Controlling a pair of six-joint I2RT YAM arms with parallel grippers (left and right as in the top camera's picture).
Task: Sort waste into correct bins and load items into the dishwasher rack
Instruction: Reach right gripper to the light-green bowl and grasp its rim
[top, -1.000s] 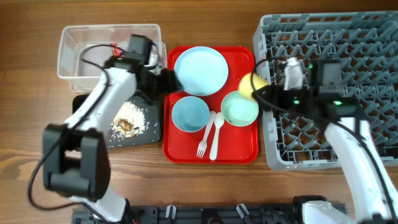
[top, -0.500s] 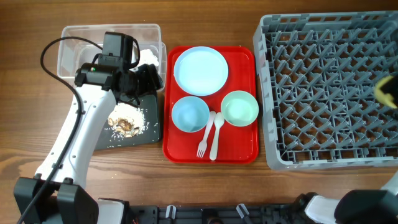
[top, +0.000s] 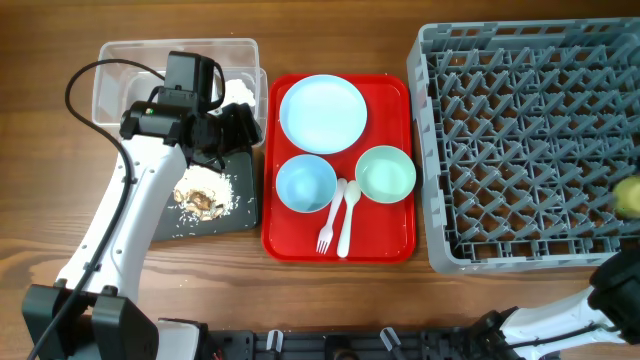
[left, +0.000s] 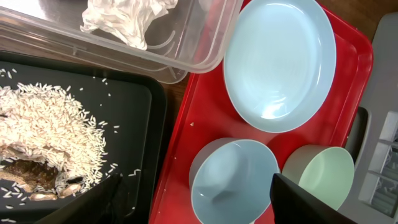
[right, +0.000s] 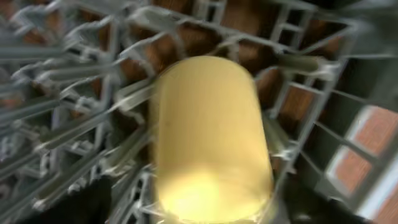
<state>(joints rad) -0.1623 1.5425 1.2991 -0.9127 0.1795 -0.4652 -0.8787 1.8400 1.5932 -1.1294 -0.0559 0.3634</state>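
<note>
Status: yellow cup (right: 208, 137) is sitting betw. fingers of right end effector (right: 199, 202) over dishwasher rack (top: 520, 150) edge cells for drop-in, grip unclear (blur); left end effector (left: 194, 196) is hovering wide open, empty, by black tray (left: 140, 124), prob. prepping next pick.

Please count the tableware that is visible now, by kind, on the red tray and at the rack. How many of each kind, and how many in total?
Plate: 1, the pale-blue plate
Bowls: 2, the blue bowl and the pale-green bowl
Fork: 1, the white fork
Spoon: 1, the white spoon
Cup: 1, the yellow cup, at the grey rack
Total: 6
</note>
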